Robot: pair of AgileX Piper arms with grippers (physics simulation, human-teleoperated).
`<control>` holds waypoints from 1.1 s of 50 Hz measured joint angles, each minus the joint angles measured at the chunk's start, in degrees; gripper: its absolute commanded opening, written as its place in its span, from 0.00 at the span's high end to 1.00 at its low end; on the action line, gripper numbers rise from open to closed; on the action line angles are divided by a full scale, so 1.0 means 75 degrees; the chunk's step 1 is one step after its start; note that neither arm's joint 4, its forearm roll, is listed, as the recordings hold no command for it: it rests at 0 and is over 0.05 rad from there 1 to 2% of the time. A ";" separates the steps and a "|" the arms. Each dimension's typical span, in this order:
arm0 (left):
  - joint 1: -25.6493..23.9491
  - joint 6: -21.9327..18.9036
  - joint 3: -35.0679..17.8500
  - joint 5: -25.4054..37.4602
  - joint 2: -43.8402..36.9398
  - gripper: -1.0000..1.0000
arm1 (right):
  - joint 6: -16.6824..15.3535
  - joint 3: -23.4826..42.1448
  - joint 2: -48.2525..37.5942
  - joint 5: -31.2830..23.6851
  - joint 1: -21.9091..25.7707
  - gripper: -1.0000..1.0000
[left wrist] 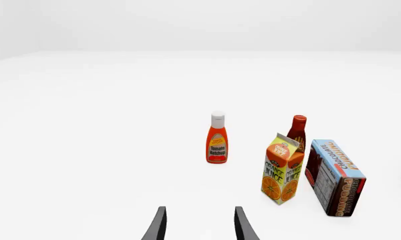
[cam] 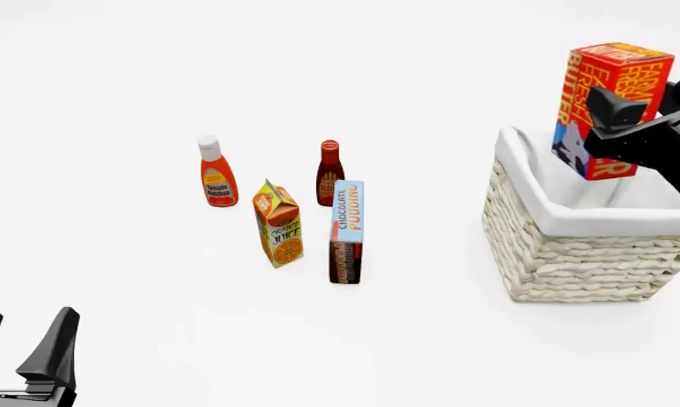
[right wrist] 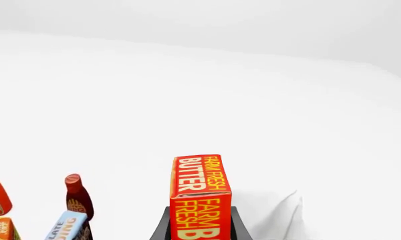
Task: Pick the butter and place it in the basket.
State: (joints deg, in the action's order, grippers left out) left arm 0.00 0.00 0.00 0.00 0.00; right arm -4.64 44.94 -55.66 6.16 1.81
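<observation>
Front view: right gripper (cam: 634, 127) clamped on butter (cam: 611, 102) mid-carton, above basket (cam: 566, 254) at 3 o'clock. Carton probably light, stiff, slick; flat side faces best grip. Left gripper (cam: 24, 339) fingers apart, idle.

Bright, even, washed-out white everywhere; renders stay sharp edge to edge, no glare, with hardly any shadow under the cartons.

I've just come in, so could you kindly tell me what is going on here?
The right pincer holds the butter upright in the air above the basket, not yet set inside. The left pincer sits open and idle near the table's front edge. The ketchup bottle, orange juice carton and chocolate pudding box stand untouched.
</observation>
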 measured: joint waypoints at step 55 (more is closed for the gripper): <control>0.0000 0.0000 0.0000 0.0000 0.0000 0.00 | 0.0212 -0.0272 -0.0826 0.0901 -0.0431 1.00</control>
State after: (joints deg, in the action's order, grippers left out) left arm 0.00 0.00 0.00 0.00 0.00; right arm -3.05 42.90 -61.85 12.92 -1.42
